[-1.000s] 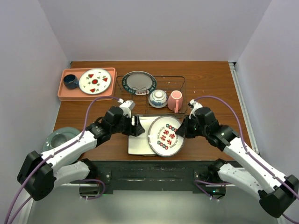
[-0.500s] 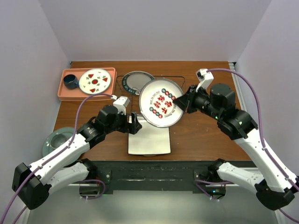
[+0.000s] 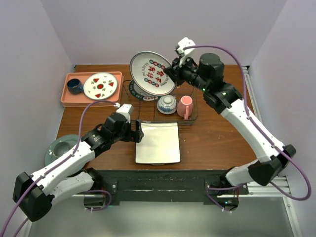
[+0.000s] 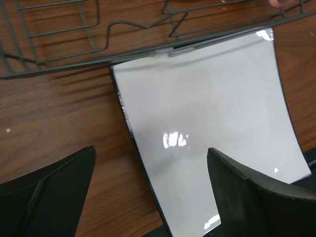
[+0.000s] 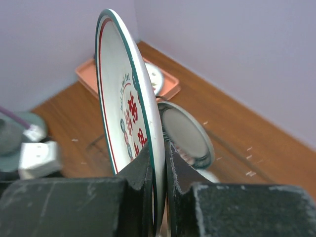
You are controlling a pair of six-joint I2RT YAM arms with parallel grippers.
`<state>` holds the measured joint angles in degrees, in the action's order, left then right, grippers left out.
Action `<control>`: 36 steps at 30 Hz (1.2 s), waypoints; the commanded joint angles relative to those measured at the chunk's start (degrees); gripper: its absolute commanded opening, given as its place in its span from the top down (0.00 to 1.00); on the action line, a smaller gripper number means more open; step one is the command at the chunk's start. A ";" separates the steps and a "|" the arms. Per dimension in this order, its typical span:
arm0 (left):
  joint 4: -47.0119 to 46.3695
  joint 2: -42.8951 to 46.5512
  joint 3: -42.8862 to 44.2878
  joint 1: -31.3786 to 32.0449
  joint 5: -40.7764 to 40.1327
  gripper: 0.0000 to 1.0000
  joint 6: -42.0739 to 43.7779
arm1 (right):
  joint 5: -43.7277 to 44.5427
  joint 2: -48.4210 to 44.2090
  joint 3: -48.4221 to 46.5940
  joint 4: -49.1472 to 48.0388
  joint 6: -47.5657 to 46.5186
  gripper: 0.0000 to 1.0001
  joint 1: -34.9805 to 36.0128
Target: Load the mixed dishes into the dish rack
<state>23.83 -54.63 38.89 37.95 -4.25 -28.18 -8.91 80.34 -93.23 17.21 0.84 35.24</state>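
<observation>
Pinching the rim of the round plate (image 3: 150, 74), the right gripper (image 3: 173, 73) holds it in the air above the far left part of the rack (image 3: 194, 101), jaws clamped tight on the edge. The plate is tilted, its face with red characters turned toward the near side. Below it in the rack sits a dark-rimmed plate (image 3: 143, 94), partly hidden. The bowl (image 3: 167, 103) and mug (image 3: 185, 106) sit side by side in the rack's right half.

The left gripper (image 4: 151, 149) is spread wide with nothing in it. It straddles the left edge of the square plate (image 4: 207, 98), one finger above the bare table (image 3: 222, 133) and the other above the plate; I cannot tell whether it touches. That plate lies flat just in front of the rack, its far edge at the wire. The green plate (image 3: 63, 146) rests at the table's near left edge. The tray (image 3: 89, 102) at far left holds a blue cup (image 3: 75, 86) and a red-marked plate (image 3: 102, 85).
</observation>
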 commanded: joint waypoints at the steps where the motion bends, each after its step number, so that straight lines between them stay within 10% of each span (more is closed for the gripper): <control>1: 4.99 2.59 3.99 -1.21 -10.16 0.00 -3.81 | -2.96 1.84 -0.82 -13.95 -20.68 1.00 0.62; 17: 2.36 3.22 11.38 -10.97 2.75 0.00 -2.75 | 2.32 9.40 13.51 -36.19 -44.61 1.00 5.09; 36: 4.55 5.05 10.94 -10.97 7.68 0.00 -0.91 | -1.37 17.22 14.49 -35.41 -52.17 1.00 5.10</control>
<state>27.70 -51.72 49.28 27.38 1.52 -30.76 -8.05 96.47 -75.66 -14.22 -48.01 40.45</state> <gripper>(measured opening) 0.997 0.088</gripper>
